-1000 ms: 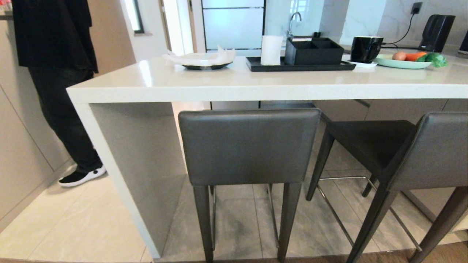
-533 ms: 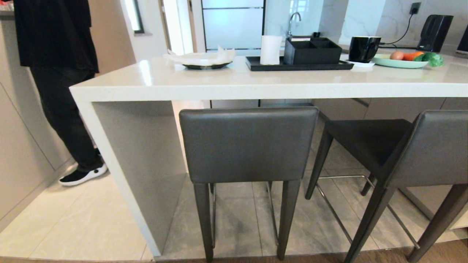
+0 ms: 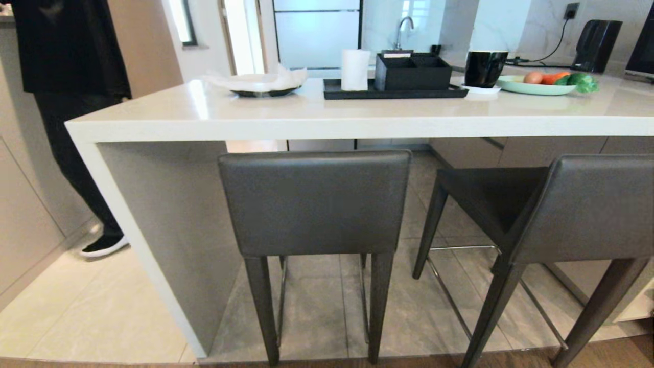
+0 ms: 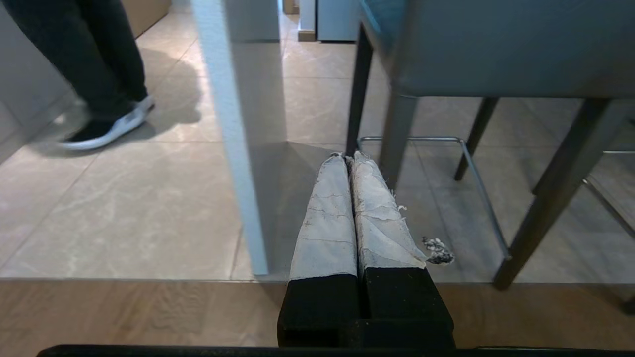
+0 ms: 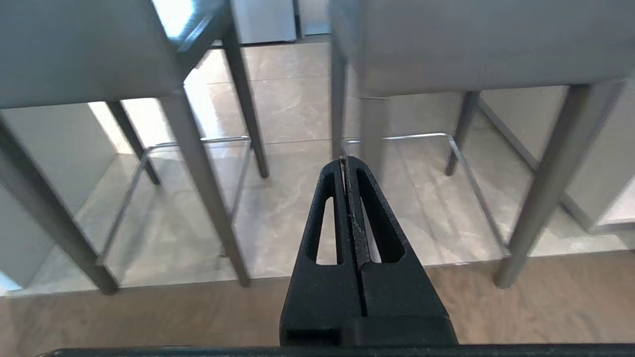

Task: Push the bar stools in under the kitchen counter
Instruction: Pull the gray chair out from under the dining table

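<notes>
We kept both tools, left (image 4: 347, 157) and right (image 5: 345, 161), pressed together, low before the stools. The left stool (image 3: 314, 202) and right stool (image 3: 577, 209) stood ahead, outside the worktop (image 3: 327, 115). They looked stiff and fairly heavy; push on the padded backrests.

Two bar stools (image 3: 314, 202) (image 3: 577, 209) at the kitchen counter (image 3: 317, 120). One counter. On the counter: one black tray (image 3: 393, 93), one white roll (image 3: 355, 70), one black organiser box (image 3: 413, 72), one black mug (image 3: 485, 68), two plates (image 3: 263, 92) (image 3: 536, 89). Beside the counter's end: one person (image 3: 71, 76).
</notes>
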You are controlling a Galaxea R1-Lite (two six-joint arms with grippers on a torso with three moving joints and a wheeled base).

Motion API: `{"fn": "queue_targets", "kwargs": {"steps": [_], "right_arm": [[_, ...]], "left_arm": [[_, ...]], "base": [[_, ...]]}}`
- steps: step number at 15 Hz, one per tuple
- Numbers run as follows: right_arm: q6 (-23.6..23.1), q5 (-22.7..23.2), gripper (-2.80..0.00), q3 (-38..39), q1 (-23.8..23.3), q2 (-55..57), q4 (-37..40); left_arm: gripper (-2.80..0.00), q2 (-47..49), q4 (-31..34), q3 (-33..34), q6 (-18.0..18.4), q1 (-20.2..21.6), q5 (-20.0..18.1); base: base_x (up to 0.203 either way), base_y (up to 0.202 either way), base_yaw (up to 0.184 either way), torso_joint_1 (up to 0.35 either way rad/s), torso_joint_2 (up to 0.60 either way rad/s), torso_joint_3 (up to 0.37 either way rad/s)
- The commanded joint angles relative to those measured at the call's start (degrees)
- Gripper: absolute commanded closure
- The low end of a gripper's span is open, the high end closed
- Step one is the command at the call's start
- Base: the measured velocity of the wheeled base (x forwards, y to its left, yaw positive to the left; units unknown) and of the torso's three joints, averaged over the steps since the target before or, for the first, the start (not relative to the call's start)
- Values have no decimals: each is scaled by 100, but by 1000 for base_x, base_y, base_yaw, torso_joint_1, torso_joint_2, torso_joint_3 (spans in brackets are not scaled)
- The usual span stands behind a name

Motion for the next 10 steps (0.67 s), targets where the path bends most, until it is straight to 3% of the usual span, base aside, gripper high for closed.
{"fn": "queue_targets", "kwargs": {"steps": [1,10], "right_arm": [[3,0,0,0,0,9,-1],[3,0,0,6,0,9,-3]], "left_arm": [[0,9,-2,0,0,2,1],[0,9,-2,0,0,2,1]], "base": [[0,-192,1,-1,-2,1],[0,-195,2,2,4,2]]}}
